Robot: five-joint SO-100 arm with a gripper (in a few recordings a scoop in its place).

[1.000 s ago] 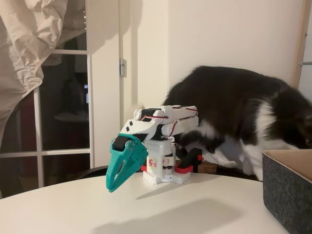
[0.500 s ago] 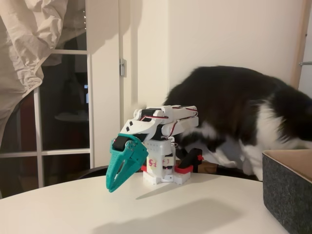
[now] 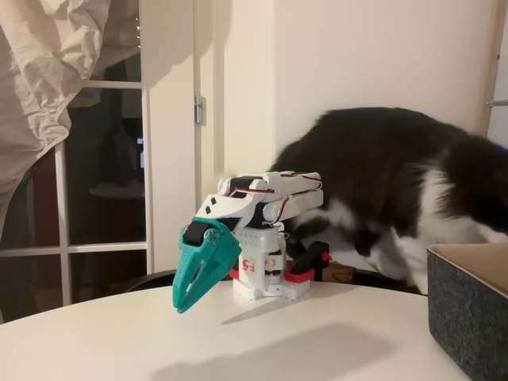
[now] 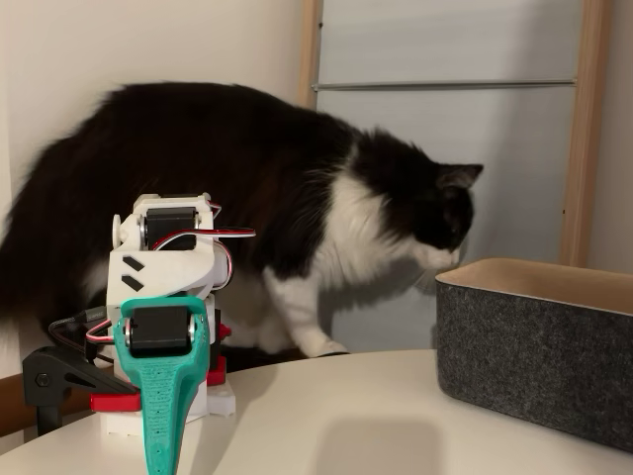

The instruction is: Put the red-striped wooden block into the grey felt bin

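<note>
Fingers closed, empty, above table

White printed arm with black servos and thin red, white and black cables. Teal, pointed jaws. A red-and-black clamp grips the base, which bears red handwritten marks

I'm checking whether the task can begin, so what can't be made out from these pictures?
- Inside bottom of the grey felt bin: hidden by its own walls in both fixed views.
- Bin's right part: cut off by the picture edge.
- The cat's head: blurred in a fixed view.
</note>
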